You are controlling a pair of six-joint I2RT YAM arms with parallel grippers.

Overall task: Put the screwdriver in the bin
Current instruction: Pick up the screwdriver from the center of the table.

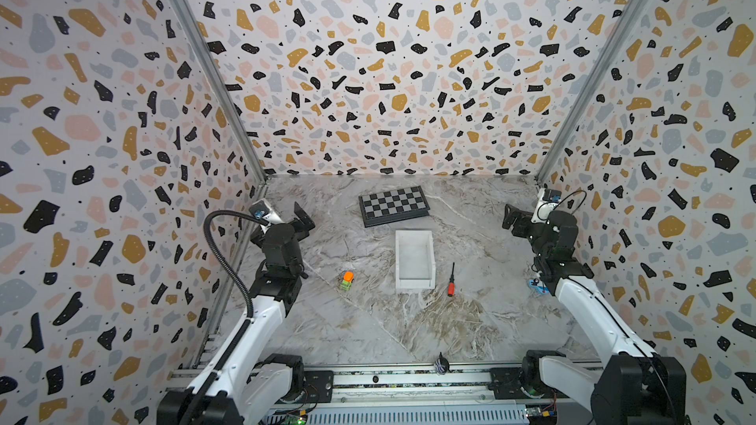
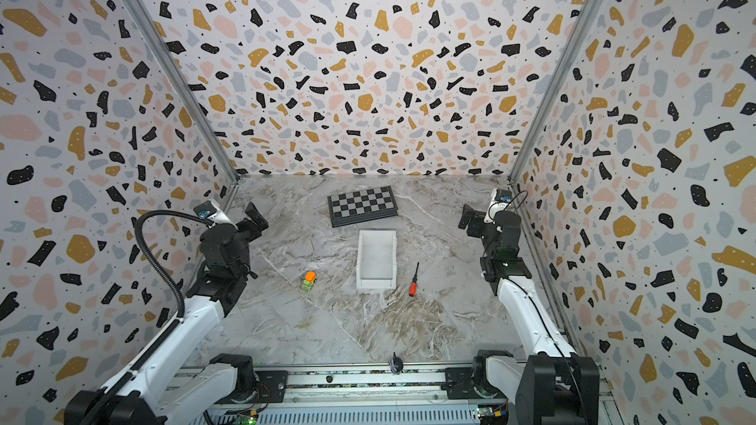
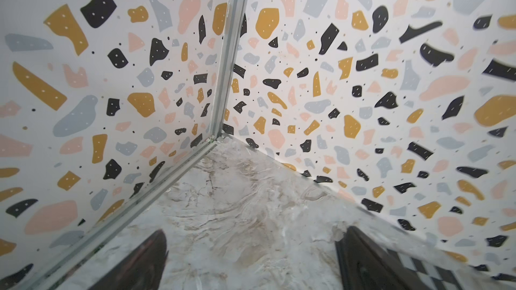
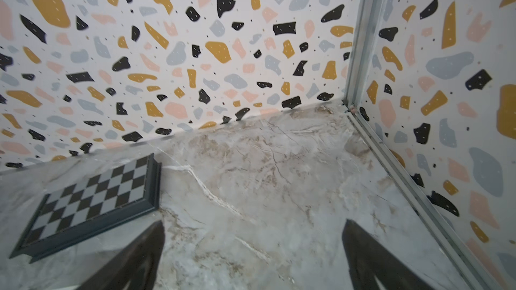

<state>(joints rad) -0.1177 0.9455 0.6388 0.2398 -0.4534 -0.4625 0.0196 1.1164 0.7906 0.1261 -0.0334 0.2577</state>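
The bin (image 1: 414,260) stands in the middle of the marble worktop (image 1: 470,320), and I use it as the landmark. The screwdriver (image 1: 451,281) lies on the worktop just beside the bin, on the side of the right arm, not touching it; its red-orange handle is toward the camera and its thin black shaft points away. The chessboard (image 1: 393,205) lies beyond the bin, near the back wall. The toy car (image 1: 347,281) stands on the other side of the bin, toward the left arm. The right hand (image 1: 511,220) is well apart from the bin near the right wall, its jaws wide apart and holding nothing. The left hand (image 1: 302,218) is near the left wall, also with jaws apart and empty
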